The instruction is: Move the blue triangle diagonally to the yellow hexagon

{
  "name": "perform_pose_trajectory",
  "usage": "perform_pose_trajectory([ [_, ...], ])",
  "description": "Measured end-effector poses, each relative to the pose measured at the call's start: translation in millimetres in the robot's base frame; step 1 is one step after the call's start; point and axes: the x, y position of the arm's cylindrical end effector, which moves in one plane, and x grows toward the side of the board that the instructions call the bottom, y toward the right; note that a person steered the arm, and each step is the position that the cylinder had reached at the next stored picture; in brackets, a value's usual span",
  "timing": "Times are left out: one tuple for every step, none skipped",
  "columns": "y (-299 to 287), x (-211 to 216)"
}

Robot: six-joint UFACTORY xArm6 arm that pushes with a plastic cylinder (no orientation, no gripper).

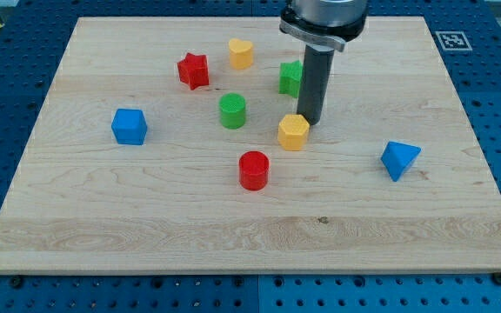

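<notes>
- Blue was the colour to watch: the blue triangle (pixel 399 159) sat alone on the wooden desk (pixel 146 226), far over on the view's right.
- My tip (pixel 310 121) stood just beside the yellow hexagon (pixel 293 131), at its top right edge. It looked like it touched, but I could not be sure from this view.
- The tool was only a dark rod with no jaws, so it held nothing and could not open or close.
- From my tip, the blue triangle lay to the view's right and a bit lower, well apart.
- I judged that my tip had to go around to the triangle's far right, lower side. Then a push up and to the left would slide it at a slant toward the hexagon.
- The path between the two blocks was bare wood.
- A red cylinder (pixel 254 169) sat lower left of the hexagon, out of the way.
</notes>
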Motion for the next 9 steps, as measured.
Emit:
perform_pose_trajectory([
  [50.5,2.5],
  [102.1,15.3],
  [132.8,36.2],
  [134.7,59.5],
  [119.4,64.5],
  [97.6,78.2],
  [91.7,90.9],
  [94.0,107.0],
  [112.6,120.3],
])
